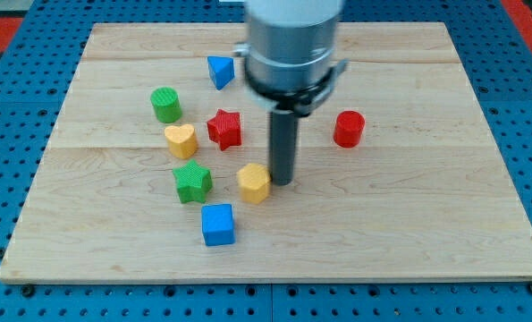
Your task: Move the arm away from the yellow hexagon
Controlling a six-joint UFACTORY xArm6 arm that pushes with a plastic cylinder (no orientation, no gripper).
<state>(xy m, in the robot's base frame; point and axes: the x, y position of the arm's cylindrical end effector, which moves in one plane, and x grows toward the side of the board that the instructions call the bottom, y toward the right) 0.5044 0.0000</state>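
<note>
The task is barely begun, as far as this view shows: my tip (281, 183) stands just beside the yellow hexagon (254, 182), on its right in the view, so close that I cannot tell whether the two touch or are a hair apart. The yellow hexagon sits near the middle of the wooden counter (444, 215), a little toward the view's bottom. There is no gripper on this arm, only the straight dark rod, so nothing is held and nothing can open or close. Around the hexagon lie a green star (192, 182) to its left, a blue cube (218, 224) below and left, a red star (224, 129) above, a yellow heart (181, 140) and a green cylinder (166, 105) further up and left, and a blue triangular block (219, 71) near the top. A red cylinder (348, 129) stands well apart on the right. What is left, in my judgement, is the whole retreat; the open counter to the right and bottom right looks the safest way, since it carries the rod away without nudging any block.
</note>
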